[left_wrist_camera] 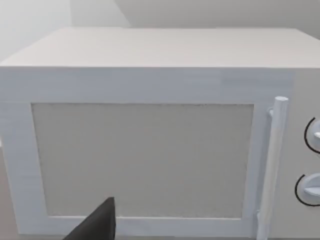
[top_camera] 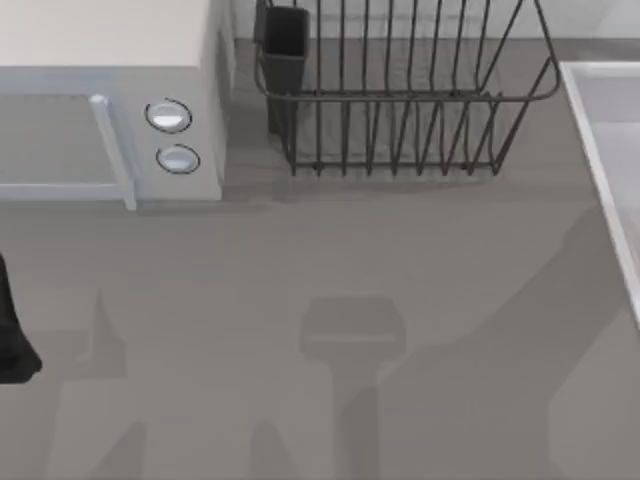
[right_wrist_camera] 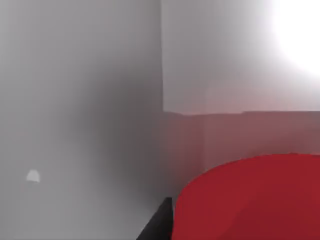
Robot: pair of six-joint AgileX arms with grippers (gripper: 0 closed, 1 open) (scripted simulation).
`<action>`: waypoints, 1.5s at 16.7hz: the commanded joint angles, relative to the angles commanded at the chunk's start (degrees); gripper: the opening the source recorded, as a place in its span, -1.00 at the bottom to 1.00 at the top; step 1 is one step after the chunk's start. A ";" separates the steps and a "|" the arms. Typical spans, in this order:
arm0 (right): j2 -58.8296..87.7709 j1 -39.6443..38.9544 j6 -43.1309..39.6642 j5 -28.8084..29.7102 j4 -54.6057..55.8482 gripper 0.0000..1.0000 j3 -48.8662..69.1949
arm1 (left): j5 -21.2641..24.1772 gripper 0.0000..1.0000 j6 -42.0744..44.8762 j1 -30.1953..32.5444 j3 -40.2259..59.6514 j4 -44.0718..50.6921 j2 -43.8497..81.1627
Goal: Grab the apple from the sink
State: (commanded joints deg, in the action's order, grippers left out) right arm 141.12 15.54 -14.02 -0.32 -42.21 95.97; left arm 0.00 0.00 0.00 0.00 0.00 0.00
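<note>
The apple (right_wrist_camera: 250,200) was observed in the right wrist view, very close to the camera, lying against the pale inner walls of the sink (right_wrist_camera: 100,100). A dark finger (right_wrist_camera: 157,222) of the right gripper was seen touching the apple's side; whether the jaws were apart or clamped could not be told. In the top view, the sink's rim (top_camera: 600,150) was recorded at 3 o'clock, the dish rack (top_camera: 400,100) at 12 o'clock and the microwave (top_camera: 110,100) at 10 o'clock. The left arm (top_camera: 12,335) was noted parked at 9 o'clock, facing the microwave door (left_wrist_camera: 142,160); its jaw state could not be told.
</note>
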 joint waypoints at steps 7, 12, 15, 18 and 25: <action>-0.67 0.23 -0.24 -0.03 -17.28 -1.00 16.40 | 0.00 1.00 0.00 0.00 0.00 0.00 0.00; -3.09 0.33 -0.36 -0.06 -40.93 -1.00 35.88 | 0.00 1.00 0.00 0.00 0.00 0.00 0.00; -4.79 0.32 -0.37 -0.08 -50.20 -1.00 44.47 | 0.00 1.00 0.00 0.00 0.00 0.00 0.00; -5.82 0.29 -0.35 -0.09 -53.96 -1.00 48.11 | 0.00 1.00 0.00 0.00 0.00 0.00 0.00; -6.96 -1.80 1.80 -0.07 -53.22 -1.00 46.16 | 0.00 1.00 0.00 0.00 0.00 0.00 0.00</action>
State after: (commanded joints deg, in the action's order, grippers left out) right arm 134.15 13.74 -12.22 -0.39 -95.43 142.13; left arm 0.00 0.00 0.00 0.00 0.00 0.00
